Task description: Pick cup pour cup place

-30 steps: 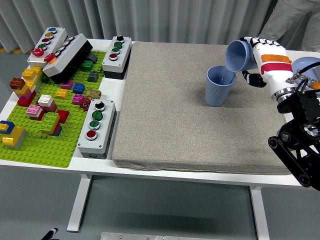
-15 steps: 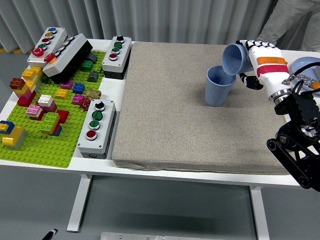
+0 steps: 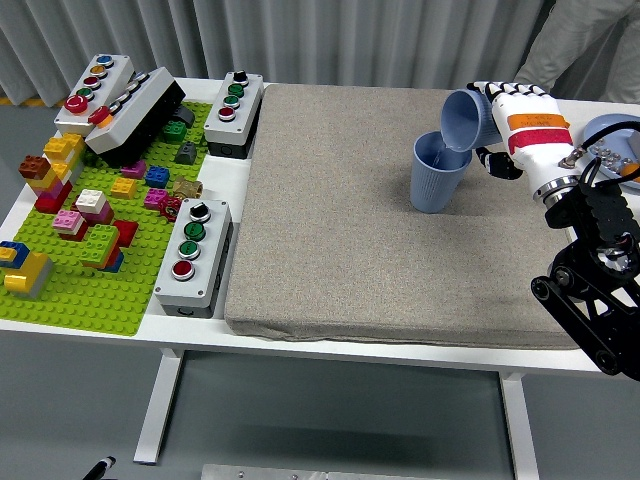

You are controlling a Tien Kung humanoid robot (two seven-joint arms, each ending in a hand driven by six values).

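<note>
Gripping a tilted blue cup [image 3: 466,120], the right hand [image 3: 512,118] tips it over an upright blue cup [image 3: 436,172] on the grey mat [image 3: 340,220].

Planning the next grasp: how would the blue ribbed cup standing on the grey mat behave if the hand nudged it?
The upright blue ribbed cup is tall, tapering to a narrower base, so a high nudge would probably tip it. It looks thin-walled and likely light. The soft grey mat may resist sliding, favouring tipping.
</note>
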